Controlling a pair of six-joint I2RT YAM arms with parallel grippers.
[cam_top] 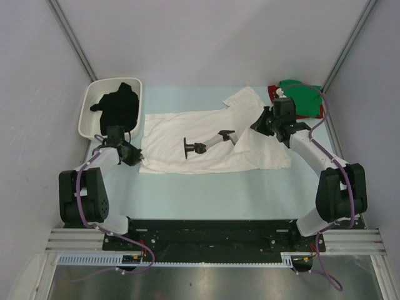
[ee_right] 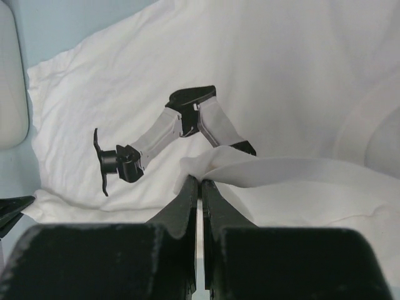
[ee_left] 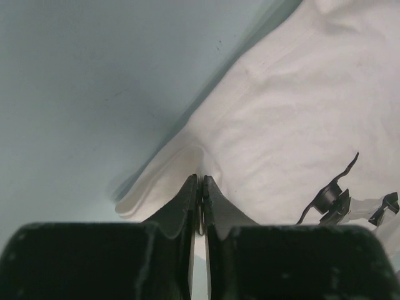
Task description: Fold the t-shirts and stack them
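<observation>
Nearest, left gripper (ee_left: 200, 180): jaws narrow, almost together, a ridge of hem pinched at the tips; it sits at the near-left corner of the white t-shirt (cam_top: 169, 131).
White t-shirt: spread flat in the middle of the table (cam_top: 206, 187), one sleeve poking out far-right, a printed mechanical arm (cam_top: 206, 145) on its face; not yet folded.
Right gripper (ee_right: 199, 180): closed on a raised fold of the same shirt, right of the print, with the cloth tented up to the tips.
Handling, judged: light, limp, thin cloth; likely to sag and wrinkle between grips and drag on the table. Best taken at hem corners, shoulders or sleeve seams, with a small pinch of edge and both ends lifted together so the fold lands straight.
Tray (cam_top: 87, 115): white plastic, far left; holds the black t-shirt (cam_top: 117, 105) in a crumpled heap.
Far right: green t-shirt (cam_top: 303, 97) folded and stacked on the red t-shirt (cam_top: 273, 94), loose on the table, no container.
</observation>
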